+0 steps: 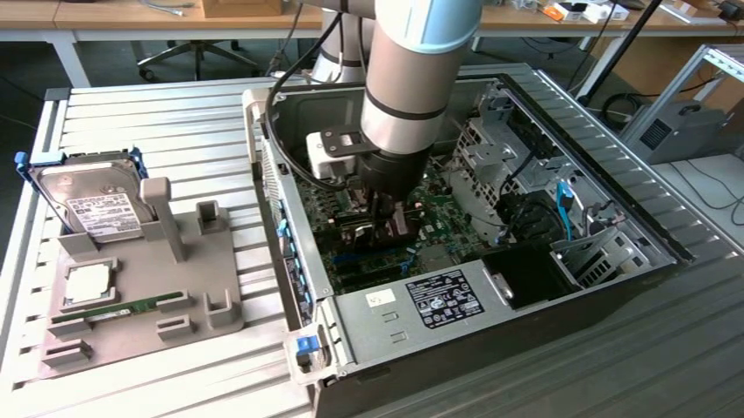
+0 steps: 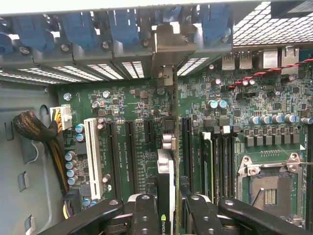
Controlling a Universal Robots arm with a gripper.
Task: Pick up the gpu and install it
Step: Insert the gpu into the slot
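The gpu (image 2: 166, 188) appears edge-on in the wrist view, a thin dark card with a green logo on its rim. Its silvery bracket (image 2: 168, 49) reaches up to the row of rear slot openings with blue latches. My gripper (image 2: 168, 218) is shut on the card, one black finger on each face. The card stands over the motherboard (image 2: 132, 105) between the long black expansion slots; whether it is seated I cannot tell. In the exterior view my gripper (image 1: 378, 228) reaches straight down into the open computer case (image 1: 465, 300), with the arm hiding most of the card.
A grey holder (image 1: 174, 300) at the exterior view's left carries a hard drive (image 1: 99, 205), a processor chip (image 1: 91, 283) and a green memory stick (image 1: 117, 309). Inside the case are a white slot (image 2: 93, 152), a processor socket (image 2: 266, 188) and a cable bundle (image 2: 34, 129).
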